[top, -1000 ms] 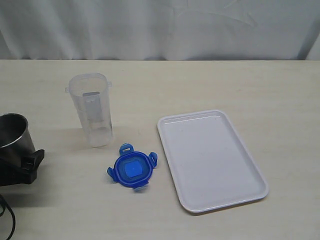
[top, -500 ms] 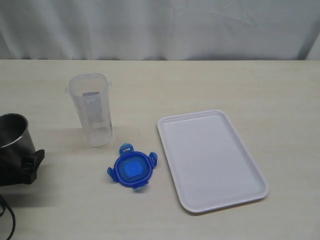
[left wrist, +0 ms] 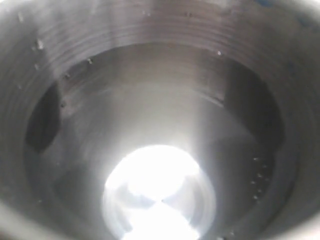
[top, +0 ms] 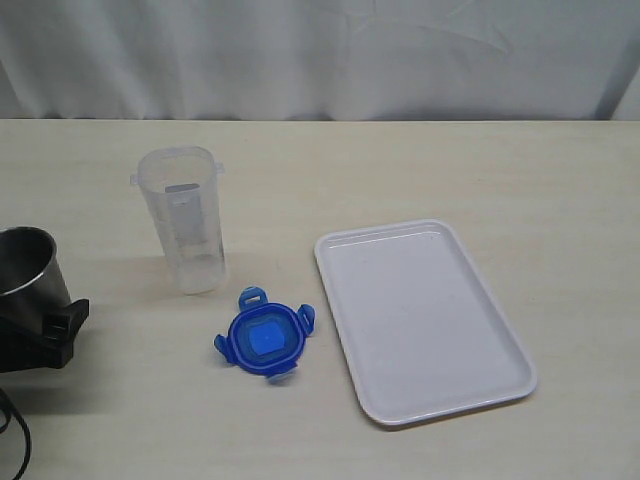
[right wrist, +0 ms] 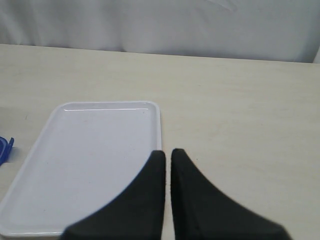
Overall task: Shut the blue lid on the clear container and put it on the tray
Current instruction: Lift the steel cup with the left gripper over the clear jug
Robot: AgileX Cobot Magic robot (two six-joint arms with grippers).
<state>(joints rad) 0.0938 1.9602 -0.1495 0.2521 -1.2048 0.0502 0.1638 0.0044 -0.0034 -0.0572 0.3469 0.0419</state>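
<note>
The clear container (top: 185, 220) stands upright and open-mouthed on the table, left of centre. Just in front of it and slightly to the right, the blue lid (top: 264, 338) lies flat on the table with its tabs spread; a sliver of the blue lid (right wrist: 4, 149) also shows in the right wrist view. The white tray (top: 420, 318) lies empty to the right. My right gripper (right wrist: 168, 152) is shut with nothing between its fingers, held up high with the tray ahead of it. The left wrist view shows only the inside of a steel cup (left wrist: 160, 120); the left jaws are hidden.
A grey steel cup (top: 28, 262) sits at the far left edge over a black part of the left arm (top: 45, 335). A white curtain (top: 320, 55) backs the table. Bare tabletop (top: 560, 200) lies right of the tray.
</note>
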